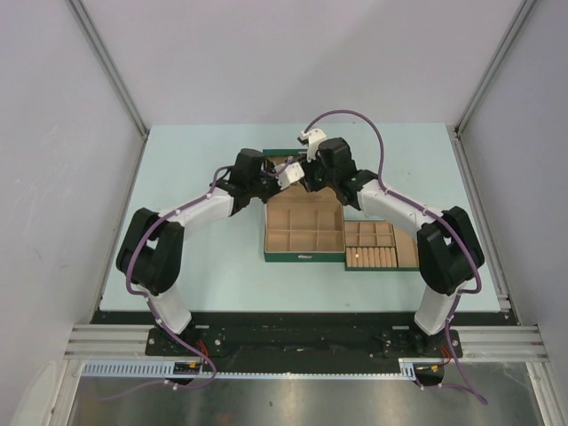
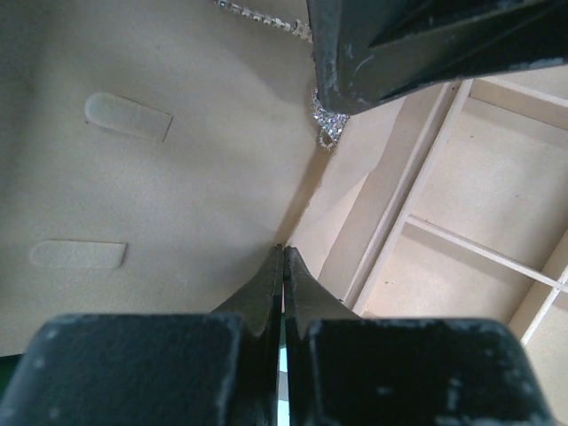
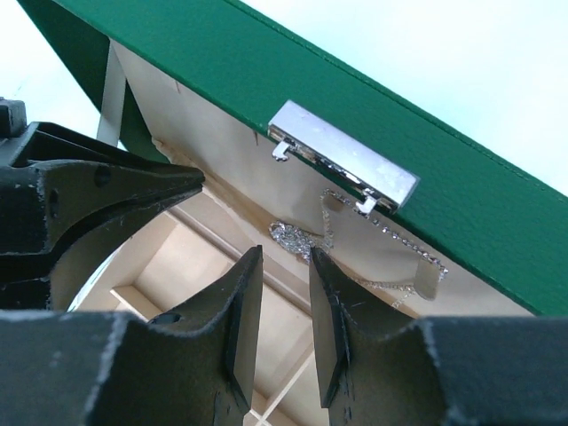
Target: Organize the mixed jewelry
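The silvery chain necklace [image 3: 383, 232] hangs on the tan lining of the green box's raised lid [image 3: 373, 115], looped over a small tab, its sparkling beaded cluster [image 3: 295, 238] low by the hinge. My right gripper [image 3: 286, 266] is open, its fingertips just short of the cluster. My left gripper [image 2: 284, 253] is shut and empty beside the lining; the cluster [image 2: 328, 120] shows above it, partly behind a right finger [image 2: 399, 44]. In the top view both grippers [image 1: 277, 170] [image 1: 309, 177] meet at the lid. The smaller silvery loop is out of view.
The open green box [image 1: 304, 257] with tan compartments lies mid-table. A flat green tray [image 1: 382, 266] with tan ring rolls sits against its right side. A silver clasp [image 3: 342, 164] sticks out from the lid's rim. Two flat tabs [image 2: 129, 117] lie on the lining.
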Controlling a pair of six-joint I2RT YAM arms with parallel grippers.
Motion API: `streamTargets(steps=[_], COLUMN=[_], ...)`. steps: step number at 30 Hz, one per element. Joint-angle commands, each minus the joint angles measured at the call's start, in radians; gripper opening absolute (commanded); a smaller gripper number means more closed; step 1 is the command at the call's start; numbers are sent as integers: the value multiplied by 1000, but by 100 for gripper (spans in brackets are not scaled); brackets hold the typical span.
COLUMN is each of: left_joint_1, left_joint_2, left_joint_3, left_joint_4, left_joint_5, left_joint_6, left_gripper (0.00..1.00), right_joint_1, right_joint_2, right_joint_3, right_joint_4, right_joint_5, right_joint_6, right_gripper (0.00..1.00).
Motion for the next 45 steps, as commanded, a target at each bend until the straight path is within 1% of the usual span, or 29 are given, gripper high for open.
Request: streamTargets(steps=[1, 15, 28, 33, 37, 45], left_joint_1=[5, 5, 16, 34, 42, 53], left_joint_2=[-19, -34, -54, -63, -71, -65], left_joint_3=[39, 30, 36, 32, 10, 1], left_joint_4=[46, 44, 44, 46, 69, 83], left_joint_5=[3, 26, 83, 128, 142, 155], left_joint_6=[-27, -27, -67, -96, -91, -90], left_gripper=[0, 0, 0, 0, 0, 0], right_joint_1=[21, 0, -15, -26, -48, -58], right_joint_2=[38, 104, 125, 127, 113, 115], right_joint_3=[-5, -6, -80, -95, -104, -115], right_joint_4=[41, 70, 128, 139, 151, 148], right_joint_5=[-123, -137, -78, -104, -143, -126], right_joint_6=[-5, -5, -21, -7, 15, 10], right_gripper=[33, 32, 30, 30, 30, 29])
